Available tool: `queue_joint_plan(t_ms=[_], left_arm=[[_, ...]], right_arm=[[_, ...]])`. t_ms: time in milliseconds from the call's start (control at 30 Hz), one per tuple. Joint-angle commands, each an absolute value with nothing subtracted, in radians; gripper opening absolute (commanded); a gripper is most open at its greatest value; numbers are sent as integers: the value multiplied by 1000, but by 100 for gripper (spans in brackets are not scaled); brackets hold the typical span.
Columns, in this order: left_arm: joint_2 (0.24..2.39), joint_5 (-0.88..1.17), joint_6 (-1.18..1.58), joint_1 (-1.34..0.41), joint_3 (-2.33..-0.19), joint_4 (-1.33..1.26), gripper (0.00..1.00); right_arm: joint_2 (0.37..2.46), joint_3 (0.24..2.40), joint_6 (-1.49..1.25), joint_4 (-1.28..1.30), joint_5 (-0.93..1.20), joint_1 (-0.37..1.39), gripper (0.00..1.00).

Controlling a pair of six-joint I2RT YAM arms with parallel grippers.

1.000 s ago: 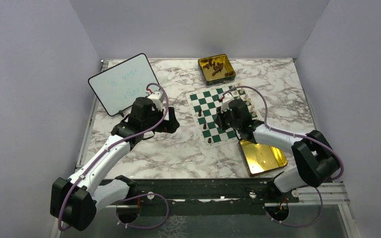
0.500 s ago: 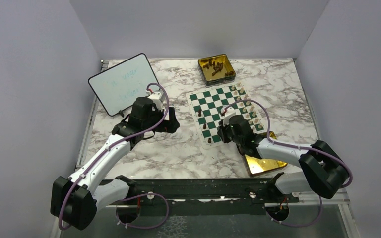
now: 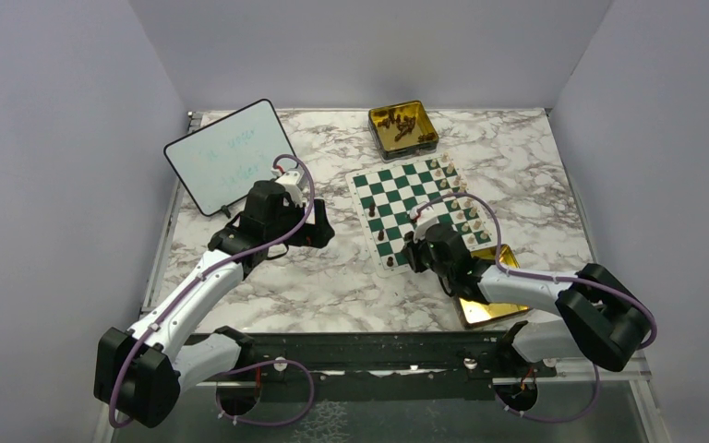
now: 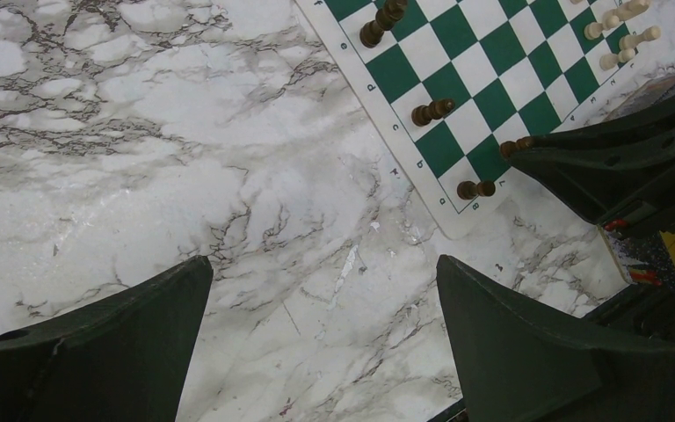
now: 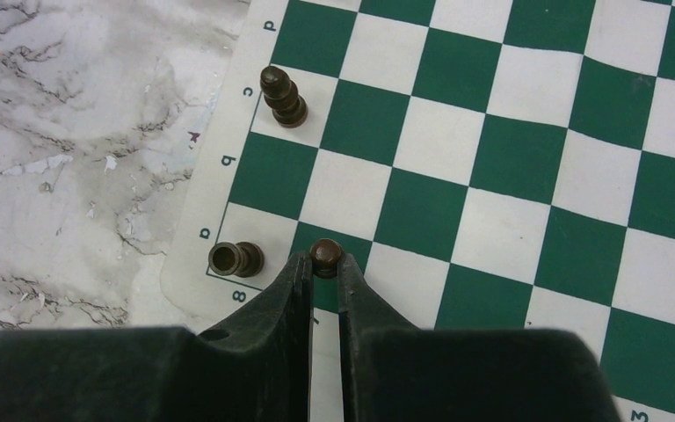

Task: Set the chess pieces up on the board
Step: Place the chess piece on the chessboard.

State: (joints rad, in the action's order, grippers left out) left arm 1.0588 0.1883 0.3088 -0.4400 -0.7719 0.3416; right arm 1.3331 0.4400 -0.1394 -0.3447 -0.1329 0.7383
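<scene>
The green and white board (image 3: 397,198) lies on the marble table. Cream chess pieces (image 3: 459,201) line its right edge. A few dark pieces stand along its left edge: a rook (image 5: 235,258) on the corner square and a taller piece (image 5: 283,97) two squares further on. My right gripper (image 5: 323,264) is shut on a dark brown pawn (image 5: 325,253) over the green square beside the rook, at the board's near left corner (image 3: 413,251). My left gripper (image 4: 323,264) is open over bare marble left of the board (image 4: 483,61), with nothing between its fingers.
A gold tin (image 3: 402,125) holding several dark pieces sits behind the board. Another gold tin (image 3: 491,293), with no pieces in it, lies near the right arm at the board's near right. A whiteboard (image 3: 226,155) rests at the back left.
My right gripper has drawn back from the middle of the board to its near left corner, carrying the dark pawn. The left arm has not moved.
</scene>
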Motion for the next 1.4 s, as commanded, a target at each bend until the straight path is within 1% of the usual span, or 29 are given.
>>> queue_joint_plan(t_ms=[0,533,1033,1367], left_arm=[[1064,193,304,-439,-803,345,99],[1054,186,304,-439,-801,344,99],[1045,190,304,-440,-799,344,99],[1048,191,304,-440,-801,344,99]], right_arm=[[1343,429,-150,-411,-170,757,16],[1356,422,-168,-380,-178,777,16],[1385,436,-213,-351,-253,805,16],[1408,440,-222,-353,-246,808,16]])
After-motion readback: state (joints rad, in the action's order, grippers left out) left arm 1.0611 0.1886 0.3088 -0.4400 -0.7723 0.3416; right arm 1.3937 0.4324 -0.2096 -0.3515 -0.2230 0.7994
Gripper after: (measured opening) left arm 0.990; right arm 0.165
